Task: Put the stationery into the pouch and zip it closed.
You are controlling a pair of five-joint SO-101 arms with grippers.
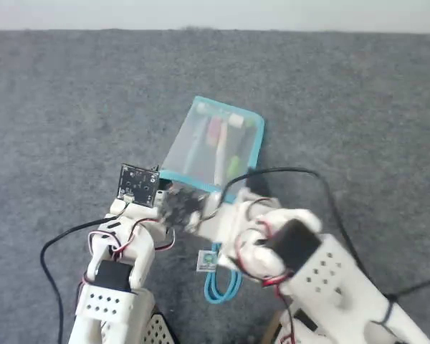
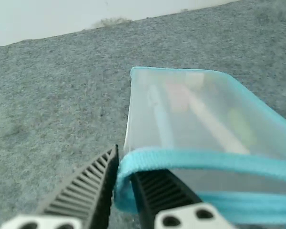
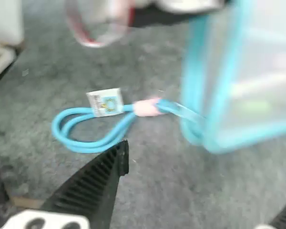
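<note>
- A translucent plastic pouch (image 1: 213, 140) with turquoise fabric trim lies near the middle of the grey felt-like surface (image 1: 64, 107). Its length runs from the arms toward the far edge, slanting a little to the right.
- The stationery (image 1: 220, 147) is inside the pouch. Several pen-like sticks show through the clear wall, white, pinkish-red, green and bluish, lying lengthwise side by side.
- The left gripper (image 2: 124, 167) is at the pouch's near left corner. Its two black ribbed fingers (image 2: 88, 188) are pinched on the turquoise trim, which passes between them.
- The right gripper (image 3: 205, 179) is low over the surface by the pouch's near edge. Its black ribbed fingers (image 3: 97, 179) are spread wide, with nothing held between them.
- A thin blue cord loop (image 3: 86, 136) lies on the surface on the near side of the pouch, between the two arms.
- A small white tag (image 3: 104, 102) sits on the cord loop, and a pink sleeve (image 3: 147, 109) joins the loop to the turquoise trim at a near corner of the pouch.
- Whether the zip is closed cannot be told.
- The white left arm (image 1: 118, 279) rises from the near edge toward the left. The white right arm (image 1: 322, 272) comes in from the near right corner, and black cables (image 1: 50, 265) trail from both.
</note>
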